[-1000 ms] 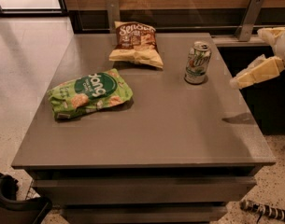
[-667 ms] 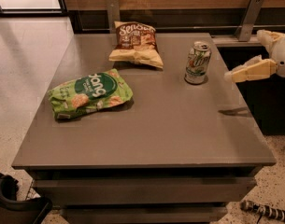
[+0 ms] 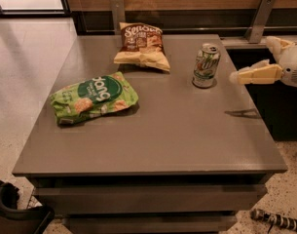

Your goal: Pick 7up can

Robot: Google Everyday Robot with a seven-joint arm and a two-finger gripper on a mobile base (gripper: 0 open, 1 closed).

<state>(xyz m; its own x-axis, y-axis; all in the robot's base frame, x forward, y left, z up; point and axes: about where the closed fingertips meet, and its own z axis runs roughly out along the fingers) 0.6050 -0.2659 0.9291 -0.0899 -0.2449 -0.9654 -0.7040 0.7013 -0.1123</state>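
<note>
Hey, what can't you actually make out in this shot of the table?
In the camera view:
- Gripper, right of the 7up can: the right edge cuts it off.
- Brown chip bag: small print too blurred to read.
- Black object, bottom left: cut off by the frame corner.

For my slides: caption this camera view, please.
Open gripper hovers right of the upright 7up can on a grey table; green chip bag and brown chip bag lie left.
</note>
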